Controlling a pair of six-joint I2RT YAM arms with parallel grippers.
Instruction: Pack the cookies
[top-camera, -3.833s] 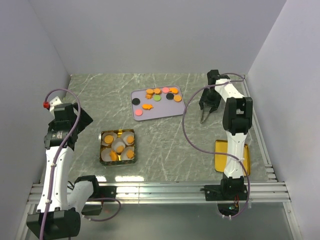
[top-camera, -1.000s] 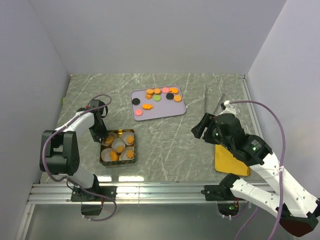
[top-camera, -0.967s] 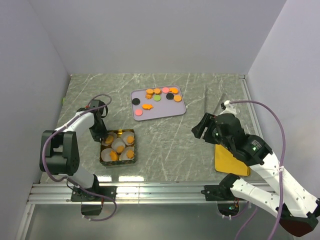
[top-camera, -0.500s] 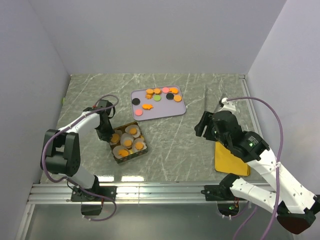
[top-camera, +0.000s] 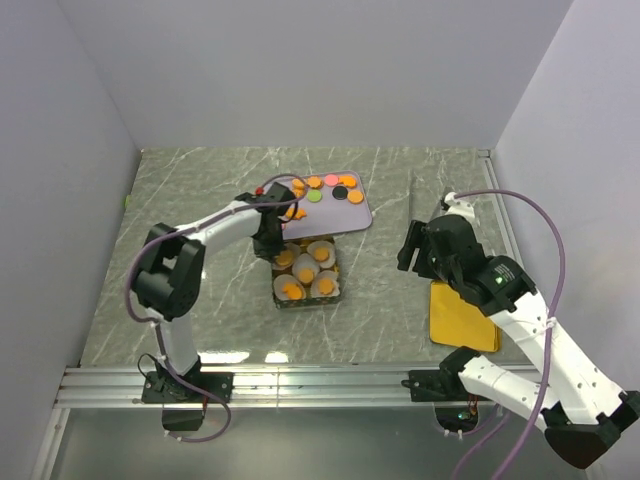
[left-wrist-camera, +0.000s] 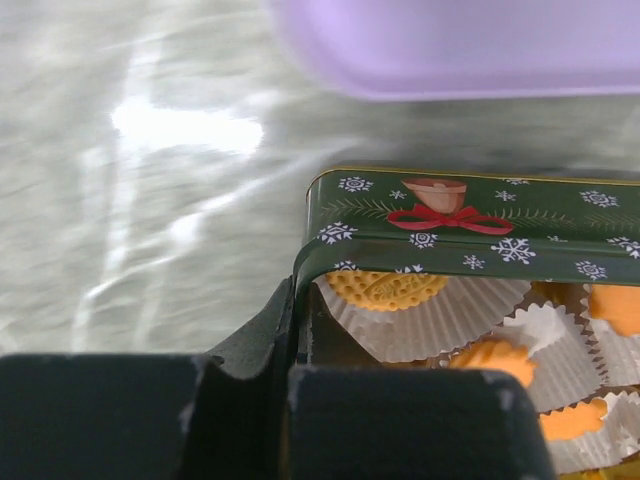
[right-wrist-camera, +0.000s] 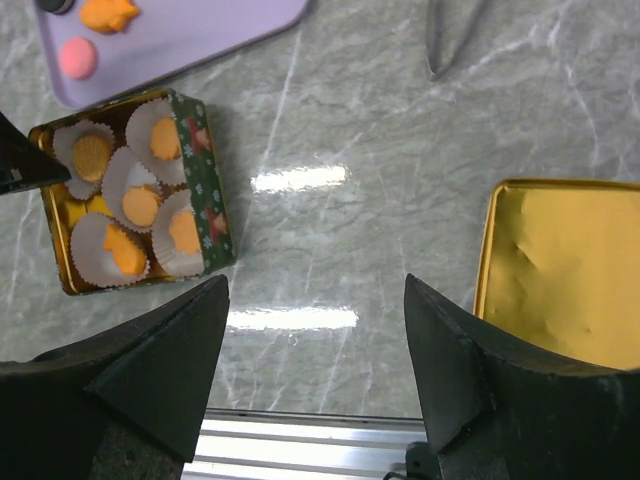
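Mid-table, against the near edge of the flat lavender plastic tray (top-camera: 350, 215): square green metal tin (left-wrist-camera: 450, 225), snowflake-and-bell print on its wall; whether tin and tray actually touch, cannot tell. Left gripper (left-wrist-camera: 295, 320) clamped tight on the tin's corner wall, one finger inside the rim, one outside. Inside the tin, small orange cookies (right-wrist-camera: 140, 207) sit in white pleated paper cups (right-wrist-camera: 85, 240); the rest lie loose on the tray, orange rounds with black, pink and green discs among them. Right gripper (right-wrist-camera: 315, 290) hangs above bare marble between the tin and the flat gold metal lid (right-wrist-camera: 560, 270); fingers spread wide, nothing held.

Step in hand, by my reading: moving the filled tin to mid-table for closing; packing partly done. Next move likely calls for the left to let go without tipping the tin; then the gold lid fetched and put on.
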